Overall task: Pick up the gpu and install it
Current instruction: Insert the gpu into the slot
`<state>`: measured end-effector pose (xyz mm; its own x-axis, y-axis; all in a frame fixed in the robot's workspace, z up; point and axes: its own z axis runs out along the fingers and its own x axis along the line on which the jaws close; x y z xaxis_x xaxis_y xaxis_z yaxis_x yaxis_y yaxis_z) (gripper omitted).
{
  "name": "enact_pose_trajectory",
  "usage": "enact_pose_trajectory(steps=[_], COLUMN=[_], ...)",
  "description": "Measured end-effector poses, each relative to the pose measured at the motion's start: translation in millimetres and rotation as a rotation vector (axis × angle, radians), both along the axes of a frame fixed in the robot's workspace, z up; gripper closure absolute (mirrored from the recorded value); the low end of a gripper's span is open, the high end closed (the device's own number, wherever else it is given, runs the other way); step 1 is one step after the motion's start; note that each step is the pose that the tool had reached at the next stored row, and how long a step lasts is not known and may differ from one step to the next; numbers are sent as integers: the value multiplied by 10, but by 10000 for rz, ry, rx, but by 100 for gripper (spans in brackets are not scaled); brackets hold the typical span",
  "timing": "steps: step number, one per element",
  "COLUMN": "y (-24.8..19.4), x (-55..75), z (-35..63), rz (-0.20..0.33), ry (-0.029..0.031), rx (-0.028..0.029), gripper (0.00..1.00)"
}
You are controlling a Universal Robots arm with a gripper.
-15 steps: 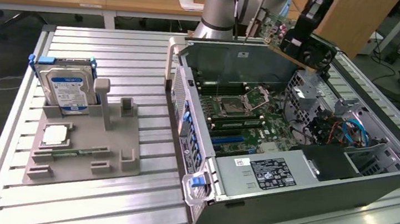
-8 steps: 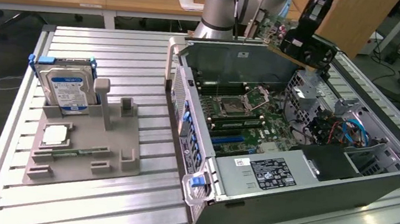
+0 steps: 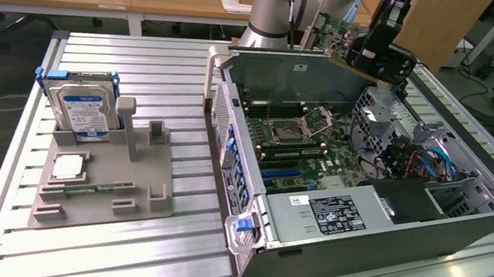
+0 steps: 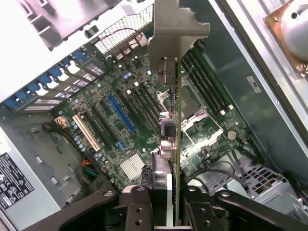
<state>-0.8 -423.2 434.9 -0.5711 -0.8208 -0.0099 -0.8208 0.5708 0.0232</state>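
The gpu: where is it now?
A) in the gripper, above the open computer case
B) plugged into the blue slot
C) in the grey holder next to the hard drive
A: the gripper holds the gpu edge-on above the motherboard, whose blue slot is free.

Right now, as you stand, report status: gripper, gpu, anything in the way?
Status: gripper shut on gpu. It hangs edge-on over the motherboard in the open computer case, not seated. Nothing seen between them.
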Motion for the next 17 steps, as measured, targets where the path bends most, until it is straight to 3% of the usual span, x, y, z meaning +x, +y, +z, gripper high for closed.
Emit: enact_pose_trajectory(steps=[17], y=[-1], x=[0], z=[-4], rz=[2206], ry=[0], rx=[0], gripper=[72])
